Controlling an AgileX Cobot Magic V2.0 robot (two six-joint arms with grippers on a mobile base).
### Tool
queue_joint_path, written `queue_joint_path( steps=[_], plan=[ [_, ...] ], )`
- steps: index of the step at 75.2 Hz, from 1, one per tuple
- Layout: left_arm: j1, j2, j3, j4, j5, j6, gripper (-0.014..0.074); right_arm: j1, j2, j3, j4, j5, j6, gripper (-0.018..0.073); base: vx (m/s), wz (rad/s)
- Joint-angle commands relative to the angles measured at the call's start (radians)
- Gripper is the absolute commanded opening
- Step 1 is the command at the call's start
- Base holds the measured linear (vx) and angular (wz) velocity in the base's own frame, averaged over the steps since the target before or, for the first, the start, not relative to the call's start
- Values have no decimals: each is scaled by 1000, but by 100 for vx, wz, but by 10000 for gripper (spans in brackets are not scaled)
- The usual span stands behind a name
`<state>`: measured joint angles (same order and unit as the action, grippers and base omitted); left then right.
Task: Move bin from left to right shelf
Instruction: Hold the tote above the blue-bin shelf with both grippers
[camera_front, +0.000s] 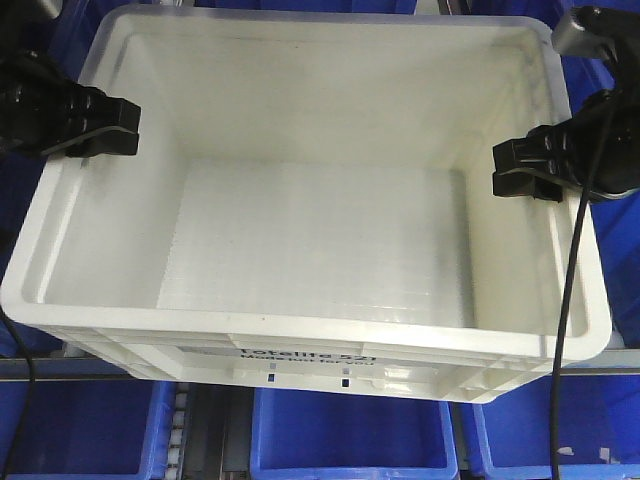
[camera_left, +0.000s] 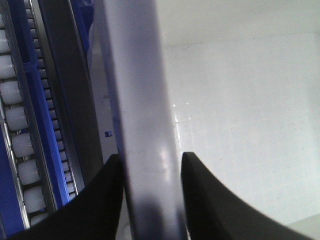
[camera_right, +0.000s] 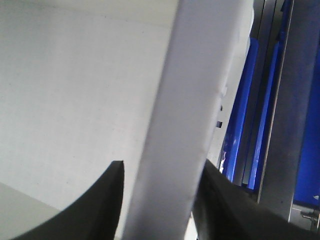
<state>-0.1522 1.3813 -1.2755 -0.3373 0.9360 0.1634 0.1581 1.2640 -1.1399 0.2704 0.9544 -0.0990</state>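
Squarely in the middle of the front-facing view sits the bin (camera_front: 300, 338), a large white tote with nothing inside. Its ribbed near wall carries black print (camera_front: 305, 355) that is too cut off to read in full.

The left gripper (camera_front: 108, 128) reaches in from the left and sits over the bin's left rim toward the far corner. One of its black fingers is inside the wall and one is outside. In the left wrist view the two fingers (camera_left: 97, 200) press against either side of the rim (camera_left: 140, 100), so this gripper (camera_left: 150, 165) is clamped narrowly on the bin.

The right gripper (camera_front: 522, 170) does the same on the right rim, a little nearer than its partner. In the right wrist view its fingers (camera_right: 102, 200) pinch the white wall (camera_right: 185, 100) between them, and the gripper (camera_right: 162, 170) is closed on it.

A black cable (camera_front: 568, 300) hangs from the right arm across the bin's near right corner. Blue bins (camera_front: 350, 440) line the near edge below the tote, and more blue shows at the left and right. White rollers (camera_left: 15, 115) run in a row just outside the bin's left wall.
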Motion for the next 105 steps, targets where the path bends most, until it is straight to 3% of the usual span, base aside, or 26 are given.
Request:
queue_joint_path(
  steps=[1, 31, 44, 65, 105],
  plan=[
    [-9, -59, -40, -76, -52, 44, 3, -4, -30, -37, 2, -89, -18, -5, 0, 0],
    [-9, -59, -40, -76, -54, 44, 3, -4, -30, -37, 2, -89, -18, -5, 0, 0],
    [-9, -59, -40, -76, -128, 44, 3, -4, -30, -37, 4, -100, -18, -5, 0, 0],
    [-9, -59, -40, -76, -152, 44, 3, -4, -30, -37, 3, -100, -18, -5, 0, 0],
    [-9, -59, -40, -163, -153, 43, 3, -4, -30, -37, -18, -101, -22, -5, 0, 0]
  ],
)
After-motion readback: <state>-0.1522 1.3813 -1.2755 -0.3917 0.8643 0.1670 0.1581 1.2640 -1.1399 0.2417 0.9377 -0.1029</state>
